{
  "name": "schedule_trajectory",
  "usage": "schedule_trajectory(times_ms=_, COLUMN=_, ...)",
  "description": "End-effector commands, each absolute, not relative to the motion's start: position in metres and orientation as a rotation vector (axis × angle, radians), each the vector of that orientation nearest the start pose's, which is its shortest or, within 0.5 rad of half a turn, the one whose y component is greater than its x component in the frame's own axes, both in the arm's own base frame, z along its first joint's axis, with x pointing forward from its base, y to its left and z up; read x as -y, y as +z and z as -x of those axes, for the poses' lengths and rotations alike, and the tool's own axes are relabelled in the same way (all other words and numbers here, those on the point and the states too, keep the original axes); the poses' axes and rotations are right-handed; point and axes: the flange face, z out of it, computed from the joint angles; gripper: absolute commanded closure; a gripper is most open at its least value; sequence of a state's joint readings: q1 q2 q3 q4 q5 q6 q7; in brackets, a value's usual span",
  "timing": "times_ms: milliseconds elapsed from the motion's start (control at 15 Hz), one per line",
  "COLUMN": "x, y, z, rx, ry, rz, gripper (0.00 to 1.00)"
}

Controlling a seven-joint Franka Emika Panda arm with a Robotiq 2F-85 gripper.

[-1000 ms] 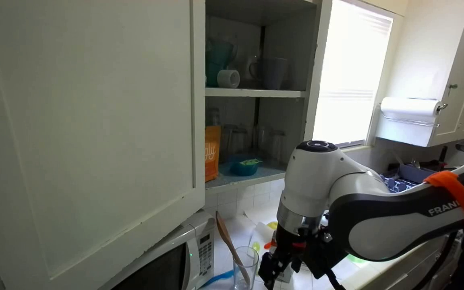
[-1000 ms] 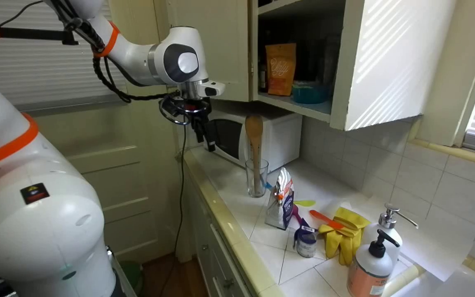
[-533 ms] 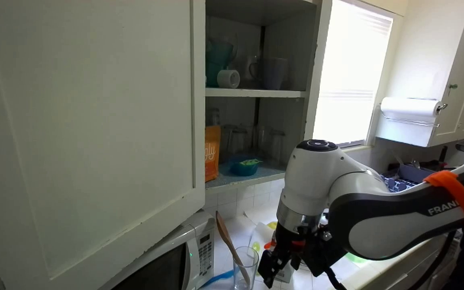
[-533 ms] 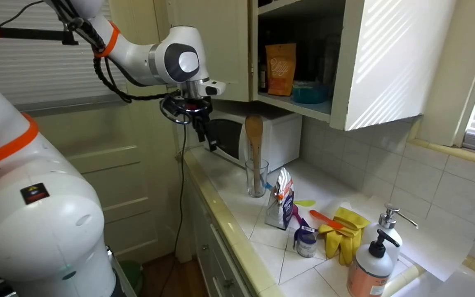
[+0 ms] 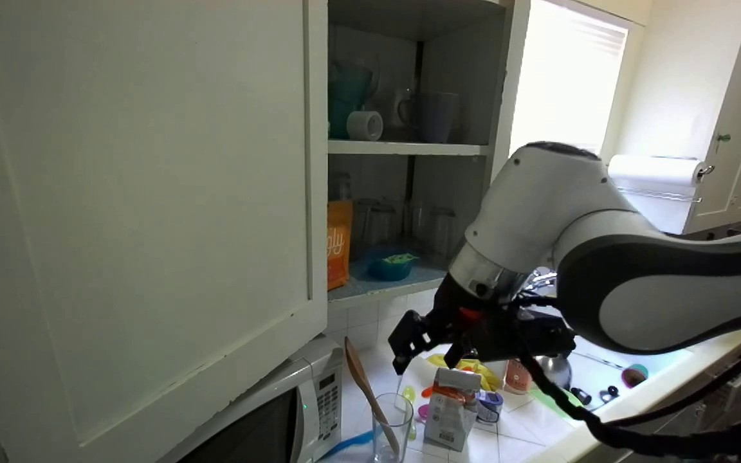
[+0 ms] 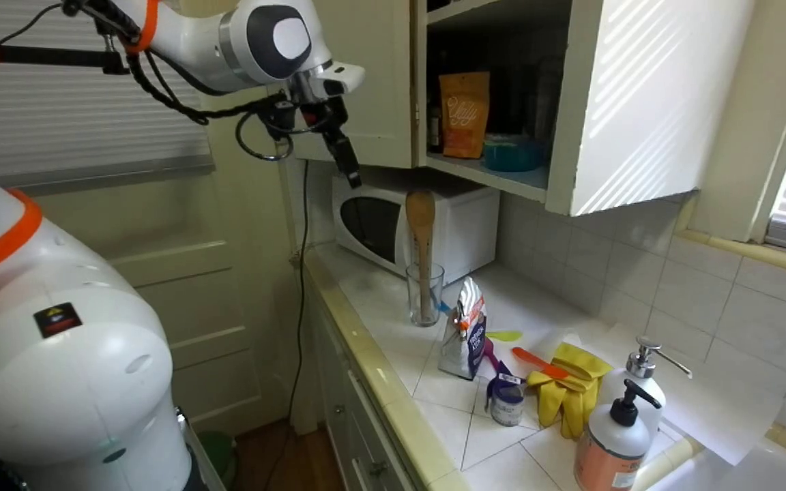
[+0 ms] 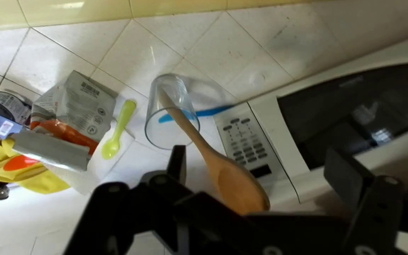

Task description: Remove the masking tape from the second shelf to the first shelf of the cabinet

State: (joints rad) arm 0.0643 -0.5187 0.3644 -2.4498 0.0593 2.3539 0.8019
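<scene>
The white cabinet [image 5: 496, 128] stands open with its door [image 5: 152, 193] swung aside. A small white roll [image 5: 365, 125], which looks like the masking tape, lies on its side near the front edge of the second shelf [image 5: 409, 149]. The first shelf [image 5: 402, 286] is below it and also shows in an exterior view [image 6: 492, 176]. My gripper [image 5: 427, 361] is open and empty, tilted, lower than the first shelf and in front of the cabinet. It also shows in an exterior view [image 6: 351, 179]. In the wrist view the fingers [image 7: 260, 168] are wide apart, with nothing held; the roll is out of view.
A wooden spoon [image 7: 239, 184] stands in a glass [image 7: 172, 109] below the gripper, beside the microwave [image 6: 468, 225]. The first shelf holds an orange pouch [image 5: 339, 244], a teal bowl [image 5: 388, 267] and glasses. A teal pitcher [image 5: 348, 96] and mug [image 5: 438, 116] flank the roll.
In the last half second the arm has risen and the gripper has swung up and tilted forward. The bag and can on the counter now show behind it. The gripper stays empty.
</scene>
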Motion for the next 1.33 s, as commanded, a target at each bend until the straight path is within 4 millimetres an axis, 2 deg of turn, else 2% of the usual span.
schedule_trajectory(times_ms=0, x=-0.180, y=0.564, z=-0.366, rx=-0.798, ry=-0.759, rz=2.764, gripper=0.00)
schedule_trajectory(times_ms=267, x=-0.152, y=0.617, z=-0.350, rx=-0.930, ry=-0.893, rz=2.586, gripper=0.00)
schedule_trajectory(times_ms=400, x=-0.137, y=0.640, z=-0.348, rx=-0.979, ry=-0.965, rz=2.483, gripper=0.00)
schedule_trajectory(times_ms=667, x=-0.117, y=0.687, z=-0.347, rx=-1.057, ry=-1.096, rz=2.257, gripper=0.00)
schedule_trajectory(times_ms=933, x=-0.106, y=0.719, z=-0.354, rx=-1.066, ry=-1.277, rz=2.060, gripper=0.00)
schedule_trajectory(times_ms=1267, x=-0.089, y=0.747, z=-0.364, rx=-1.027, ry=-1.460, rz=1.861, gripper=0.00)
